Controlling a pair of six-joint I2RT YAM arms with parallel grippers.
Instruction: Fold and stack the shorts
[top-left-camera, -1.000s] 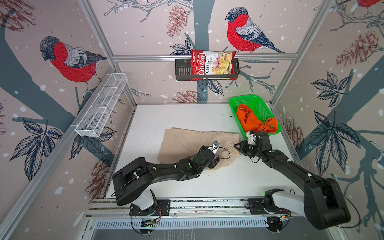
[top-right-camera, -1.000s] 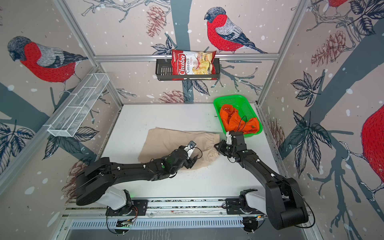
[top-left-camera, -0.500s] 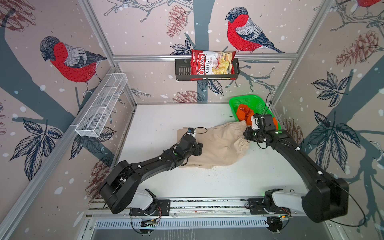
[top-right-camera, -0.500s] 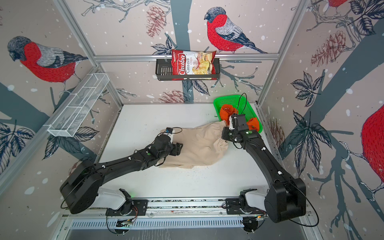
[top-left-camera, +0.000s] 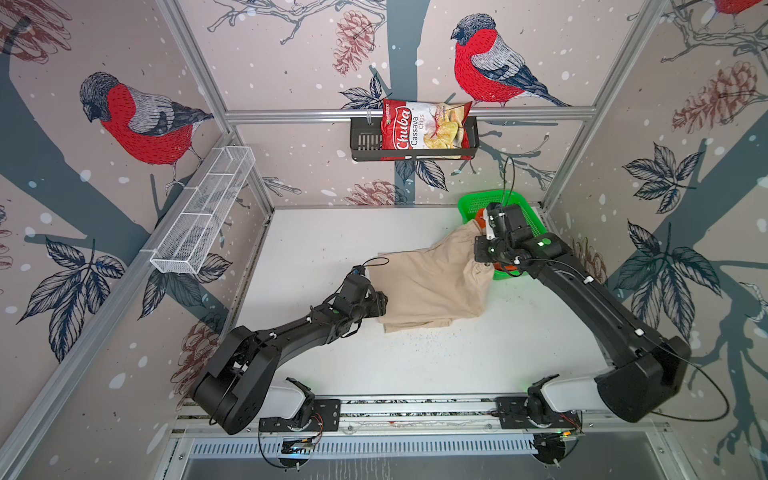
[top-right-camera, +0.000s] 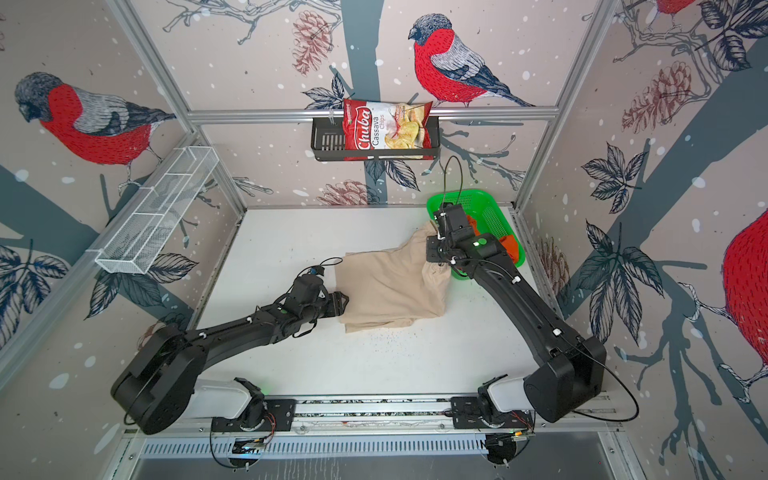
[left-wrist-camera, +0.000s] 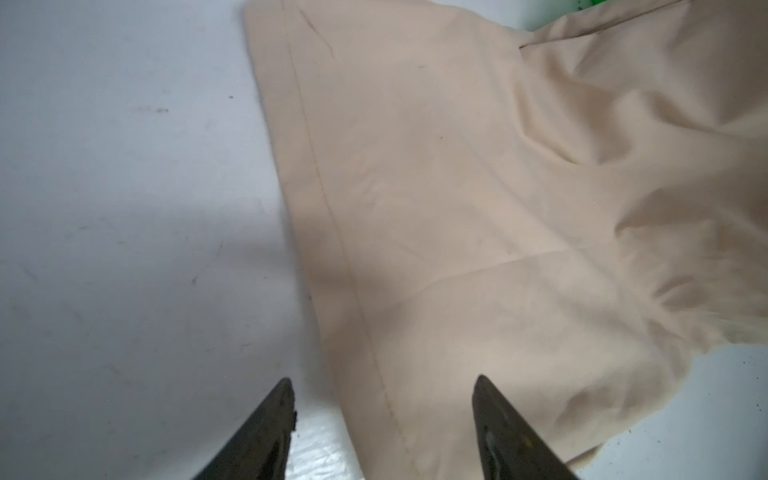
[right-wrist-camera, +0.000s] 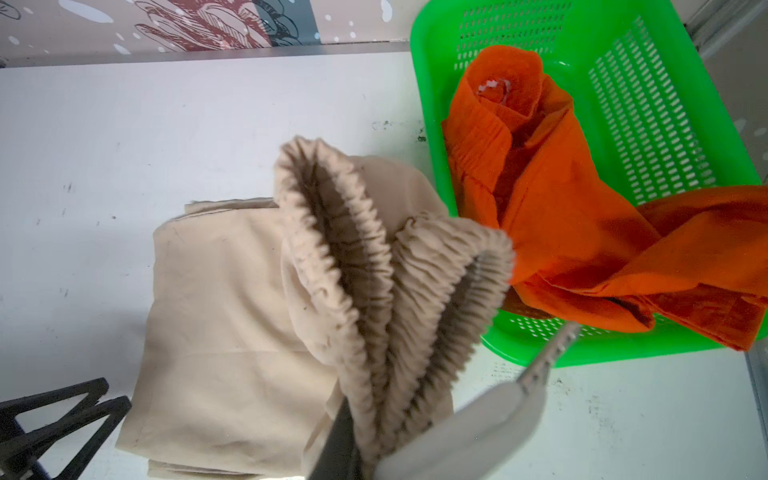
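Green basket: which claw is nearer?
Right. The right claw hangs by the green basket, clamped on the beige shorts at the waistband. The left claw is open at the shorts' opposite edge, apart from the basket.

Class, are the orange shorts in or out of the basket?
In: the orange shorts lie crumpled, unfolded, inside the green basket.

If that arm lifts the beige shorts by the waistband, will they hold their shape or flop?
Probably flop: the beige shorts sag and crease below the right gripper pinching their waistband. Likely light, since one pinch holds that end up.
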